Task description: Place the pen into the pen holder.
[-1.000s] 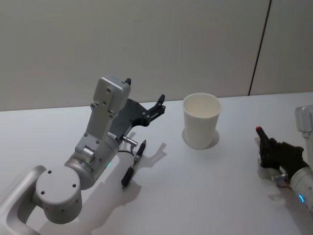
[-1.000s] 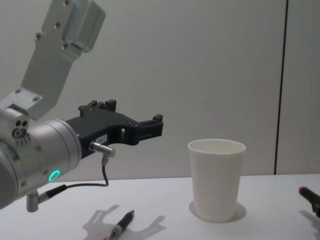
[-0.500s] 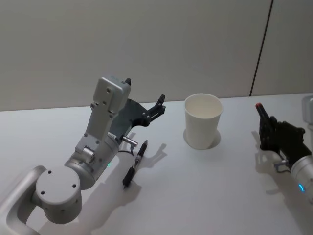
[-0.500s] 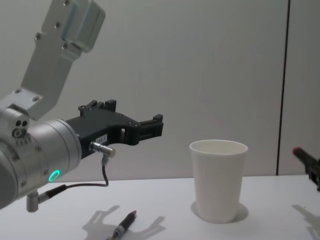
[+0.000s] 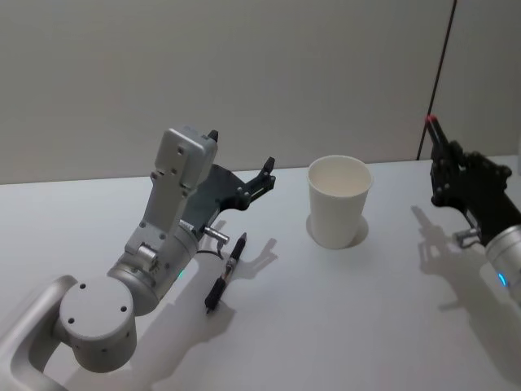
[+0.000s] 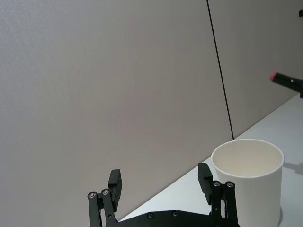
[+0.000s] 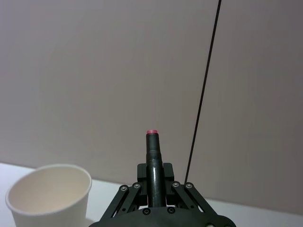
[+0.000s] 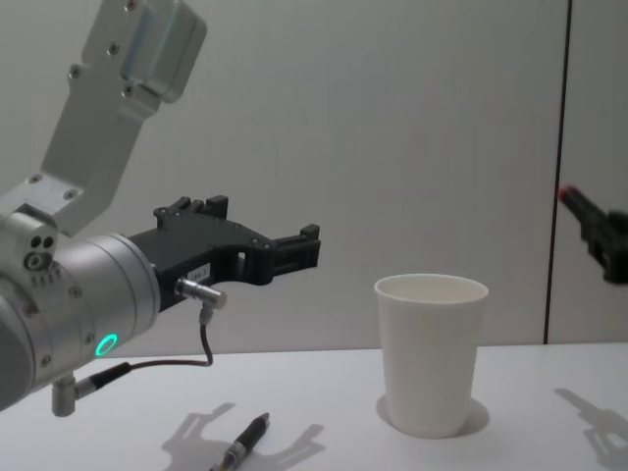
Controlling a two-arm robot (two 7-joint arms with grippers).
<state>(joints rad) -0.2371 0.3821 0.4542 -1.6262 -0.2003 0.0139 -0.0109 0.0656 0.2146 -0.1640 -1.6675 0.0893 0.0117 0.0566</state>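
Observation:
The pen holder point(image 5: 339, 201) is a plain white paper cup, upright on the white table point(image 5: 350, 326) and empty as far as its inside shows. My right gripper point(image 5: 444, 167) hangs in the air to the cup's right, above rim height, shut on a dark pen point(image 5: 438, 143) whose red tip point(image 8: 568, 195) points up and toward the cup. In the right wrist view that pen point(image 7: 153, 161) stands between the fingers, with the cup point(image 7: 49, 196) below it to one side. Another dark pen point(image 5: 225, 272) lies on the table left of the cup. My left gripper point(image 5: 242, 151) hovers open above it, holding nothing.
A pale wall with a dark vertical seam point(image 5: 440, 73) stands close behind the table's far edge. The left arm's silver body point(image 5: 155, 252) fills the near-left part of the table. Bare tabletop lies in front of the cup and between the cup and the right gripper.
My right gripper has risen from near the tabletop to above the cup's rim height, carrying the red-tipped pen. The left arm, the lying pen and the cup have not moved.

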